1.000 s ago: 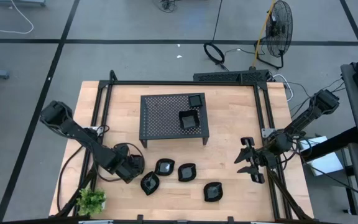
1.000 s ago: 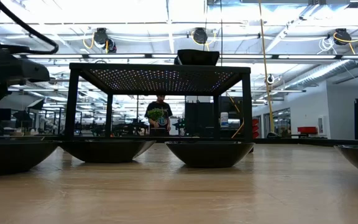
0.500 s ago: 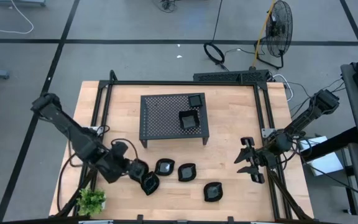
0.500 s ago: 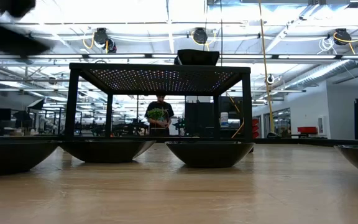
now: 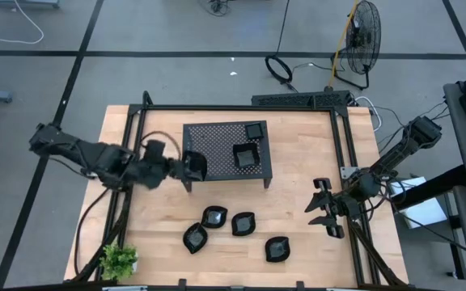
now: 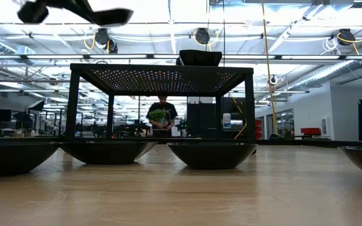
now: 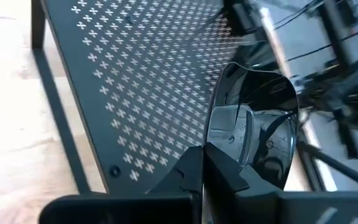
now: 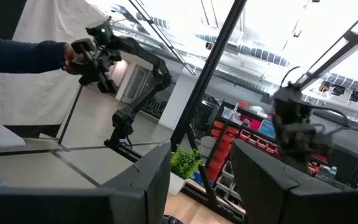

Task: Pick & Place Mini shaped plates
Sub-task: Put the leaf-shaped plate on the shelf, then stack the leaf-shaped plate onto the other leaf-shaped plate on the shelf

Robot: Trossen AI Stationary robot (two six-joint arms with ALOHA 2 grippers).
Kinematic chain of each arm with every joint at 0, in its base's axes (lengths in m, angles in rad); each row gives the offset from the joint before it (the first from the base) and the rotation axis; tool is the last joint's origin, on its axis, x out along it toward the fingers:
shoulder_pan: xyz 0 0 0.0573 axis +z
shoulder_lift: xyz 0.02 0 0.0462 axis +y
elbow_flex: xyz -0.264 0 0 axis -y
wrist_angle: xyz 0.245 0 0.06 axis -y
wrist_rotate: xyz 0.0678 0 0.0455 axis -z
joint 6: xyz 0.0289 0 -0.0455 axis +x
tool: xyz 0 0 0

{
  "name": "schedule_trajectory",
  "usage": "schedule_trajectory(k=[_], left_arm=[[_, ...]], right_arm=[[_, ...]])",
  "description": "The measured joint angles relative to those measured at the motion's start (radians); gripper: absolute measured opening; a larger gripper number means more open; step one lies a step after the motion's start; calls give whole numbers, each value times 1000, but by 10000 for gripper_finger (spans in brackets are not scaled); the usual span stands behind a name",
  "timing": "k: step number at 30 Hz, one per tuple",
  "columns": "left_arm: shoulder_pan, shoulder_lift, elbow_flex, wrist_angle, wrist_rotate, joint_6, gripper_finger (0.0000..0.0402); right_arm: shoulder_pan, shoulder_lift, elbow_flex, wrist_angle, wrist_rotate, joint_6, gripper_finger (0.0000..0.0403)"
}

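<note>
Centre-left in the overhead view, the left gripper pinches a small black plate beside the rack; right gripper partly open.

high: straight down over my worktop | low: level at worktop height, facing rack | left wrist: close above rack | right wrist: faces the room

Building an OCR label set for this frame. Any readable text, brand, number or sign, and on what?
None readable in any view.
The black plate held in the left gripper, the perforated rack and the loose plates on the table carry no markings.
Coloured bins behind the parked right gripper: any labels too blurred to read.
</note>
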Motion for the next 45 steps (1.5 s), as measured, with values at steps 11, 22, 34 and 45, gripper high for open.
schedule_trajectory(k=[11,22,34,45], left_arm=[[292,138,-1,50,273,213,6],[355,211,-2,56,351,284,20],[353,197,-2,79,337,406,45],[371,145,-1,84,422,452,186]], right_arm=[[0,0,0,2,0,-8,155],[0,0,0,3,3,-8,155],[0,0,0,3,3,-8,155],[0,0,0,2,4,-8,155]])
